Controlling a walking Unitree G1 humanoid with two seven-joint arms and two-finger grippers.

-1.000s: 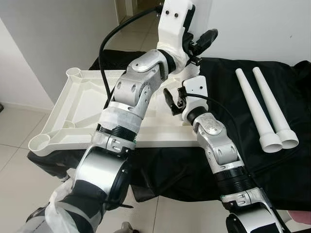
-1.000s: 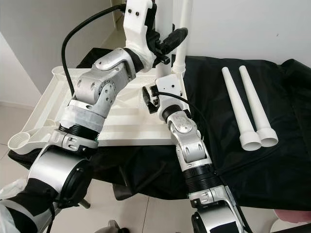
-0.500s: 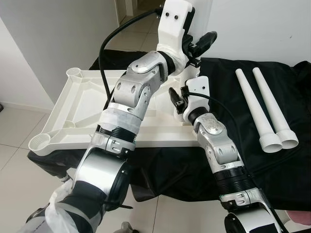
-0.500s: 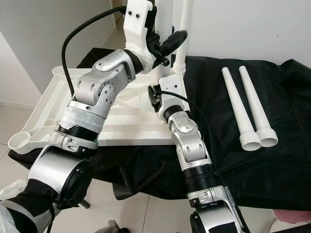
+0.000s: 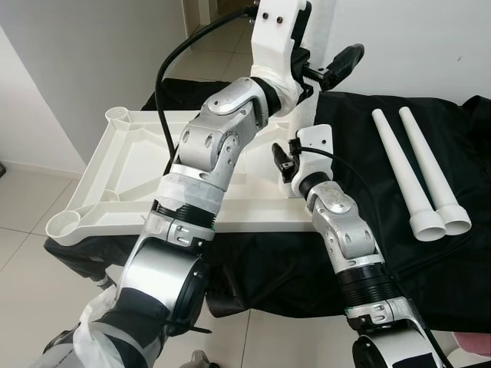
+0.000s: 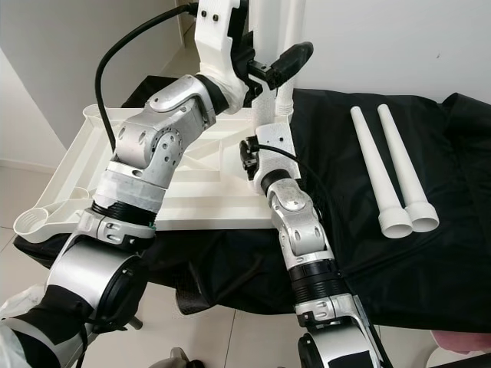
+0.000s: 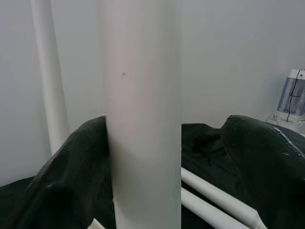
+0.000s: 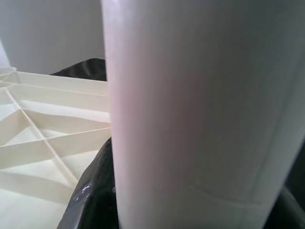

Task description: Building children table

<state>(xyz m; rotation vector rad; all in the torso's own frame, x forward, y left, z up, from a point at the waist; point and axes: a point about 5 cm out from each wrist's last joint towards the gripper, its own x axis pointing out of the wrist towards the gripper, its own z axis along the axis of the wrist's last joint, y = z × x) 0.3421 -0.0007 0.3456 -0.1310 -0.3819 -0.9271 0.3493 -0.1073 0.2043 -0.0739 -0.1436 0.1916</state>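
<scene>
Looking through the left eye view, you see the left gripper (image 5: 326,73) has risen and swung toward the far edge of the black cloth (image 5: 430,276) since a second ago, fingers spread apart around the upright leg (image 6: 261,46), so its hold is looser; the right gripper (image 5: 285,161) has crept nearer that leg's foot at the tabletop (image 5: 123,165)'s near right corner; in the right eye view a second standing leg (image 6: 290,54) rises just behind, and two spare legs (image 6: 391,165) lie side by side toward the cloth's right edge, well apart; in the left wrist view the leg stands between the fingers, not pinched; in the right wrist view the leg looms close, and you cannot tell that pincer's state; your own forearms crowd the socket.
</scene>
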